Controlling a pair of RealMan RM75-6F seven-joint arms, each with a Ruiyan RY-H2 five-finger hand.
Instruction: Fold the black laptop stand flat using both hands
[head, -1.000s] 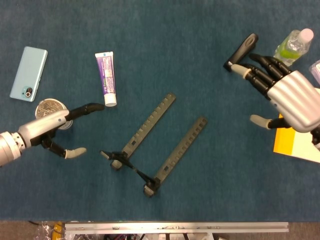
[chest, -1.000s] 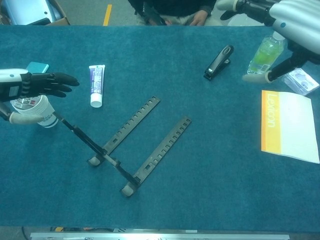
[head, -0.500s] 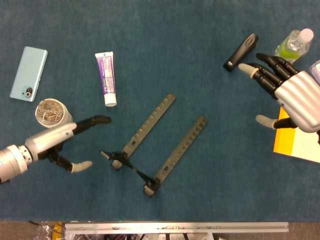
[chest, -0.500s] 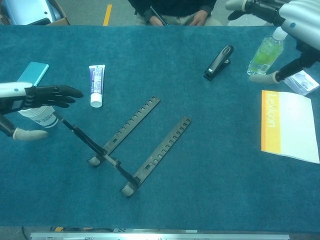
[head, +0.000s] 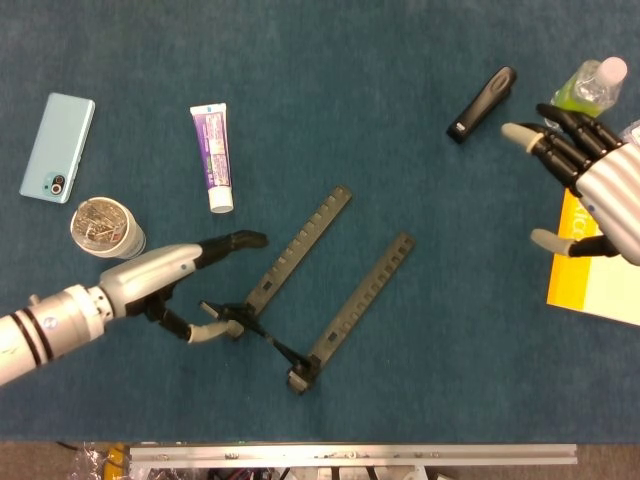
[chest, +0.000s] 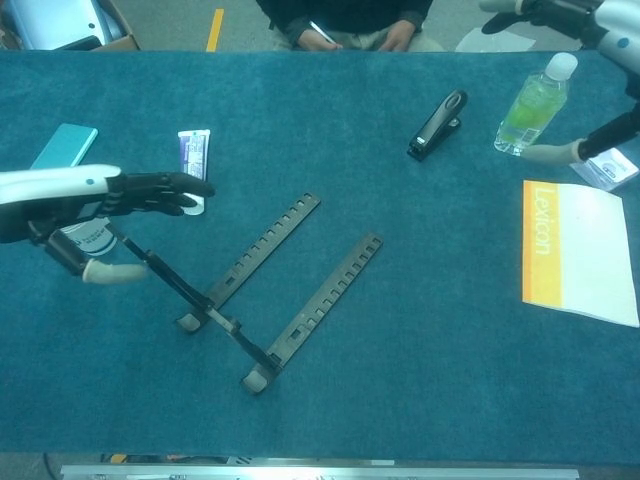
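The black laptop stand (head: 318, 290) lies unfolded mid-table, two notched bars (chest: 325, 297) angling up to the right from a cross link with hooked feet. One thin strut (chest: 160, 270) sticks up toward the left. My left hand (head: 170, 283) hovers open just left of the stand, fingers spread, thumb tip close to the near foot; in the chest view my left hand (chest: 120, 205) sits above the strut's tip. My right hand (head: 590, 185) is open at the far right, away from the stand; its fingers and part of its palm (chest: 545, 12) show in the chest view.
A toothpaste tube (head: 211, 157), a phone (head: 57, 147) and a round can (head: 104, 227) lie at the left. A black stapler (head: 483, 103), a green bottle (head: 588, 86) and a yellow-and-white booklet (chest: 580, 250) are at the right.
My left hand has moved right and toward the stand, its thumb now near the stand's left foot. My right hand has drifted right, away from the stapler.
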